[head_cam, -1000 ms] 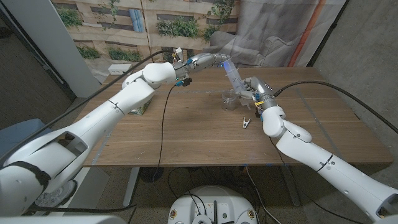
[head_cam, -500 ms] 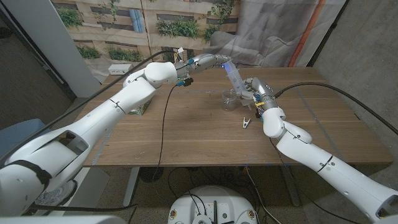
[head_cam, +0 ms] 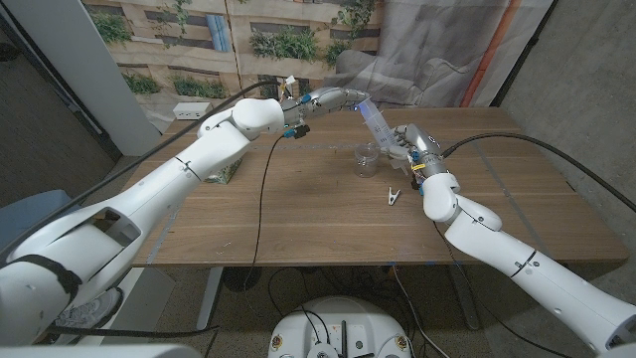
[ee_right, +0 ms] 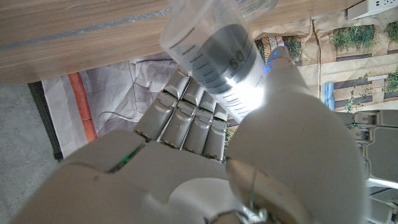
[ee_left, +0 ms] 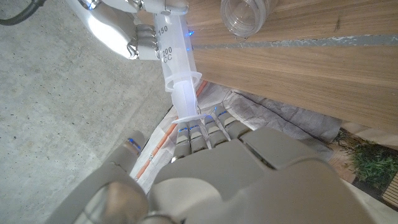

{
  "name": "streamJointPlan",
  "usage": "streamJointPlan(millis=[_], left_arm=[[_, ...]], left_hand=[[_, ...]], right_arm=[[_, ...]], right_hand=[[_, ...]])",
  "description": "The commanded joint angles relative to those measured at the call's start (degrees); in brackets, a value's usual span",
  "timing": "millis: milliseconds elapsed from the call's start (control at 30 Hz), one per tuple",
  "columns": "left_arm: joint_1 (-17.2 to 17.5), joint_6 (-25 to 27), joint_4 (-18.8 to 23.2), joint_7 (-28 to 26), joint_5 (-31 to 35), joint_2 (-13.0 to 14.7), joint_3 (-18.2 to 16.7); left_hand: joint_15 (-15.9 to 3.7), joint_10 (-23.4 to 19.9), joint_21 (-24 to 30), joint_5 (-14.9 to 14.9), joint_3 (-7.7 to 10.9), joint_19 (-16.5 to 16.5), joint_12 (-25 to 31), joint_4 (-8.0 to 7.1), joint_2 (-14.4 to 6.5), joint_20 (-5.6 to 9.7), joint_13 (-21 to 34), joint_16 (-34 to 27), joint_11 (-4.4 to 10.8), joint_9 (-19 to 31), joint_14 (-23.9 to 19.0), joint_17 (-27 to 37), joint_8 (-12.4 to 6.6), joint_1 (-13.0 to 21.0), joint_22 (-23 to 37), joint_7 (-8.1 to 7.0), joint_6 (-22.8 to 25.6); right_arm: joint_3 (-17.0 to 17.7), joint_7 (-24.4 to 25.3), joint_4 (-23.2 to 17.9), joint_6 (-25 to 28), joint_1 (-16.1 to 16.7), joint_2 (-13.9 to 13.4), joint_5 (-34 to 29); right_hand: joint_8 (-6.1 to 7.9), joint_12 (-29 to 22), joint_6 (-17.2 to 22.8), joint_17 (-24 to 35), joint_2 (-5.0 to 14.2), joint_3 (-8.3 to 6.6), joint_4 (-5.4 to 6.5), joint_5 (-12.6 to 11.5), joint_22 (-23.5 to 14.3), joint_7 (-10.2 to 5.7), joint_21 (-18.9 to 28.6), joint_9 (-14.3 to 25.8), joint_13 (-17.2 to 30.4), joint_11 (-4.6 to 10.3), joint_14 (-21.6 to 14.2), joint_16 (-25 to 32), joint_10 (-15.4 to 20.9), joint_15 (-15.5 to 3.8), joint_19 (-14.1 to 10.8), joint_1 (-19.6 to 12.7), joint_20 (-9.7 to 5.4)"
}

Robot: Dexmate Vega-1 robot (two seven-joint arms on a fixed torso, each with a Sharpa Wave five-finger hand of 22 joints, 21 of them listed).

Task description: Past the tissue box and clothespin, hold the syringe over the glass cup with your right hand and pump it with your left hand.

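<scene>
Since a second ago, your right hand (head_cam: 410, 144) has shifted slightly; left hand (head_cam: 338, 97) presses the plunger.
Right fingers (ee_right: 186, 115) wrap the tilted syringe (head_cam: 379, 121); it could miss the cup (head_cam: 367, 158), centre frame.

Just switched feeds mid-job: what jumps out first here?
The big clear plastic syringe slants in the air above the far side of the wooden table, with the right robot hand gripping its barrel and the left robot hand at its plunger end. A small clear glass cup stands under it.

Syringe (ee_left: 177, 59) translucent smooth plastic; glass cup (head_cam: 367, 158) clear, glossy; table (head_cam: 298, 214) matt grained wood.
</scene>
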State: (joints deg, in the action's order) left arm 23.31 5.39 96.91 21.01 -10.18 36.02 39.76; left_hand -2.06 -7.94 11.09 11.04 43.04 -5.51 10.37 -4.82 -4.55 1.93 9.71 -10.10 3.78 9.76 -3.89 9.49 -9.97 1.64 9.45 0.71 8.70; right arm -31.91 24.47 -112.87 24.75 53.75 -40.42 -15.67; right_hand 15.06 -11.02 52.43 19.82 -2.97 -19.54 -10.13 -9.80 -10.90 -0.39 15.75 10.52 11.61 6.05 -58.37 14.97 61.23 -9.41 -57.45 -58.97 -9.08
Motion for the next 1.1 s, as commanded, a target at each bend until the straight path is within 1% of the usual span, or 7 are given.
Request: streamJointPlan(millis=[33, 133, 200, 367, 633, 1100], left_arm=[[-1.02, 0.44, -0.84, 0.69, 0.23, -0.99, 1.14], [-1.30, 0.48, -1.00, 0.80, 0.46, -1.24, 1.44], [-1.45, 0.58, -1.06, 0.88, 0.54, -1.36, 1.59], [-1.79, 0.62, -1.59, 1.12, 0.51, -1.85, 1.92], [-2.73, -0.33, -4.01, 1.97, 0.27, -3.08, 2.58], [-4.74, -2.11, -8.05, 3.79, 0.27, -4.77, 3.60]], left_hand=[[-2.65, -0.06, -0.11, 0.02, 0.05, -0.52, 0.31, -0.38, -4.24, 2.69, 0.14, 0.04, -0.33, 0.17, -0.24, 0.15, -0.40, -0.43, 0.32, 0.26, 0.38], [-2.67, -0.09, -0.12, 0.02, 0.06, -0.52, 0.32, -0.41, -4.24, 2.70, 0.14, 0.04, -0.34, 0.17, -0.25, 0.15, -0.40, -0.43, 0.32, 0.22, 0.39], [-2.69, -0.09, -0.12, 0.03, 0.06, -0.51, 0.32, -0.43, -4.24, 2.69, 0.14, 0.04, -0.32, 0.17, -0.26, 0.14, -0.40, -0.43, 0.32, 0.23, 0.38], [-2.69, -0.12, -0.12, 0.04, 0.07, -0.50, 0.33, -0.49, -4.23, 2.72, 0.14, 0.05, -0.40, 0.17, -0.26, 0.13, -0.41, -0.42, 0.32, 0.27, 0.42], [-2.71, -0.11, -0.12, 0.04, 0.08, -0.51, 0.32, -0.53, -4.19, 2.75, 0.14, 0.05, -0.34, 0.16, -0.31, 0.11, -0.40, -0.41, 0.32, 0.27, 0.40], [-2.70, -0.17, -0.12, 0.05, 0.10, -0.54, 0.34, -0.60, -4.14, 2.77, 0.15, 0.03, -0.30, 0.16, -0.44, 0.10, -0.40, -0.39, 0.32, 0.32, 0.42]], right_arm=[[0.72, 0.39, 0.08, -0.94, 0.41, -0.54, 0.47], [0.70, 0.34, 0.52, -1.55, 0.18, -0.65, 0.47], [0.80, 0.40, 0.77, -1.64, 0.07, -0.43, 0.67], [0.81, 0.63, 1.55, -2.26, -0.40, -0.02, 0.79], [0.70, 0.56, 2.55, -3.11, -1.26, 0.12, 0.71], [0.48, 0.70, 3.54, -2.84, -2.28, 0.99, 0.89]], right_hand=[[-0.12, -0.32, 9.71, 0.25, 10.29, -1.44, 1.01, -0.45, -0.06, -6.63, 0.23, 0.20, 0.21, 2.03, -0.51, -0.23, 2.67, -3.35, -0.55, 6.06, -2.93], [-0.15, -0.33, 9.70, 0.28, 10.28, -1.45, 1.02, -0.44, -0.06, -6.61, 0.23, 0.20, 0.22, 2.00, -0.54, -0.22, 2.72, -3.36, -0.53, 6.07, -2.94], [-0.18, -0.32, 9.70, 0.32, 10.31, -1.48, 1.01, -0.45, -0.06, -6.59, 0.22, 0.20, 0.22, 2.26, -0.59, -0.20, 2.70, -3.39, -0.51, 6.05, -2.95], [-0.18, -0.32, 9.83, 0.38, 10.23, -1.48, 0.97, -0.44, -0.06, -6.59, 0.25, 0.21, 0.22, 2.12, -0.61, -0.20, 2.72, -3.39, -0.53, 6.04, -2.94], [-0.25, -0.33, 9.87, 0.47, 10.27, -1.55, 0.98, -0.44, -0.06, -6.70, 0.29, 0.22, 0.23, 2.11, -0.71, -0.18, 2.79, -3.39, -0.58, 6.02, -2.93], [-0.38, -0.31, 9.93, 0.56, 10.25, -1.65, 1.02, -0.44, -0.07, -6.59, 0.35, 0.24, 0.25, 2.02, -0.73, -0.29, 2.84, -3.34, -0.60, 6.10, -2.93]])
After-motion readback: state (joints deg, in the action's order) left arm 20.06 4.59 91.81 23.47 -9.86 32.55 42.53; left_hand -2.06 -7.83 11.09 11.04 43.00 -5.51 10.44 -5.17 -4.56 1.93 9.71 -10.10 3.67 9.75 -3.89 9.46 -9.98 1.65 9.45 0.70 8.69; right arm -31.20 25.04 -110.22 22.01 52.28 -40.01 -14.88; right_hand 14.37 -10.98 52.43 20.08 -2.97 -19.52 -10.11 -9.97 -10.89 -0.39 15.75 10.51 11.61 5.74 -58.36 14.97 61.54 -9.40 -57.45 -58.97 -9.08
